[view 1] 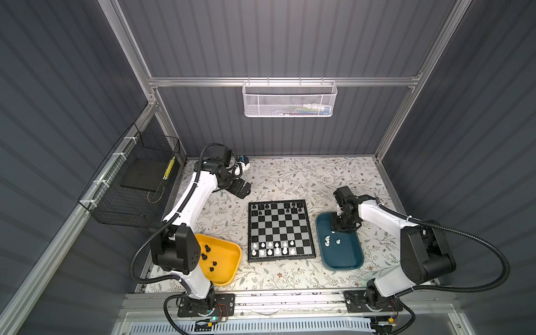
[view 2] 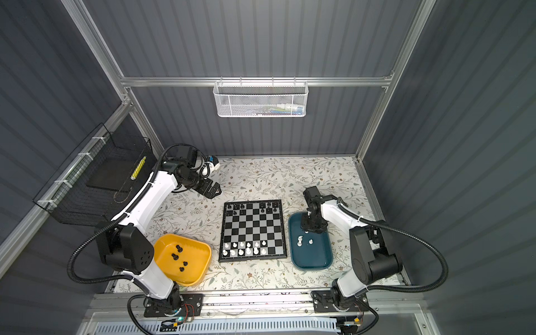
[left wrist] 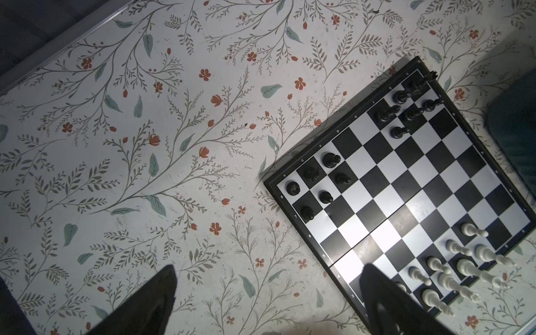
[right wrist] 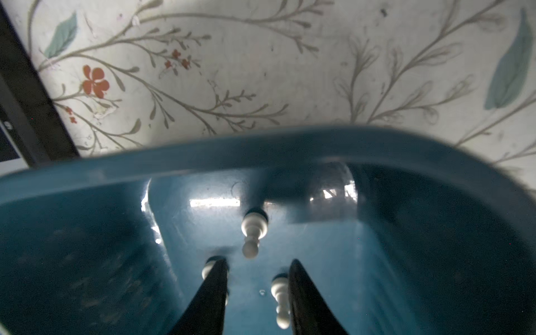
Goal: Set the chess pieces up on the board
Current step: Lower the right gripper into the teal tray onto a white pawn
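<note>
Pieces [right wrist: 252, 229]: tiny, light, glossy, likely to skid or topple, so pinch the narrow stem above the base. Right fingers [right wrist: 214, 290], half-spread and pinching nothing, sit in the teal tray [right wrist: 261, 150] with four white pieces [right wrist: 280, 295] by them. Left fingers [left wrist: 156, 295], spread wide and empty, hover beside the board [left wrist: 377, 179]. Four black pieces [view 1: 207, 248] wait in the yellow tray [view 1: 232, 255], twelve on the board.

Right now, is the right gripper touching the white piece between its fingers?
Cannot tell. In the right wrist view the piece meets one finger of the right gripper with no gap showing, yet the finger may be above it.
</note>
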Available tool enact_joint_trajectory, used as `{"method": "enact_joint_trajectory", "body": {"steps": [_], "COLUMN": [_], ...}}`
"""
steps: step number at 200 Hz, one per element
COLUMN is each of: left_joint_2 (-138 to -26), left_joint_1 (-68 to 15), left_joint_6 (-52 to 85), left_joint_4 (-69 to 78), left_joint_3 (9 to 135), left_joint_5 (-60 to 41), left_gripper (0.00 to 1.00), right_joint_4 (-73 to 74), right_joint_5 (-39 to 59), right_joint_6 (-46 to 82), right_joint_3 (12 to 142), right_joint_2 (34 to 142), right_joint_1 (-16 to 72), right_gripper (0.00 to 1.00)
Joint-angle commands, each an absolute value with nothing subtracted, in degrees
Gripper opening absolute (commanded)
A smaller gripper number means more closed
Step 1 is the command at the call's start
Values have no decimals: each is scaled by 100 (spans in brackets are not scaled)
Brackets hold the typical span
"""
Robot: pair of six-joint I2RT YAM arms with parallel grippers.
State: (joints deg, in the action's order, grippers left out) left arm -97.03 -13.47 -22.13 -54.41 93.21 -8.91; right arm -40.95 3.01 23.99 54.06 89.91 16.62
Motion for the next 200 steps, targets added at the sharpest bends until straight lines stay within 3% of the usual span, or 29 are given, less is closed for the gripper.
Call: {"method": "enact_joint_trajectory", "body": {"steps": [1,111,200], "left_joint_2": [-9617,-9476,-9380], "left_joint_1": [-1371,-1389,-1389], "left_joint_6": [-2305,-2269,-2303], "left_joint_4": [-5478,-5338,-4964], "left_joint_3": [9207,9005,9012], "left_joint_5": [-800,-1020,-492], "left_gripper": [100,100,100], "right_joint_4": [-4056,-4097,-3990], "right_joint_5": [200,40,70], "right_joint_6": [2340,2214,2293], "right_joint_3": [5502,5607,5573], "right_joint_2": [9070,9211,9246], "right_joint_1": [1713,1749,1828], "right_gripper": [37,33,29]}}
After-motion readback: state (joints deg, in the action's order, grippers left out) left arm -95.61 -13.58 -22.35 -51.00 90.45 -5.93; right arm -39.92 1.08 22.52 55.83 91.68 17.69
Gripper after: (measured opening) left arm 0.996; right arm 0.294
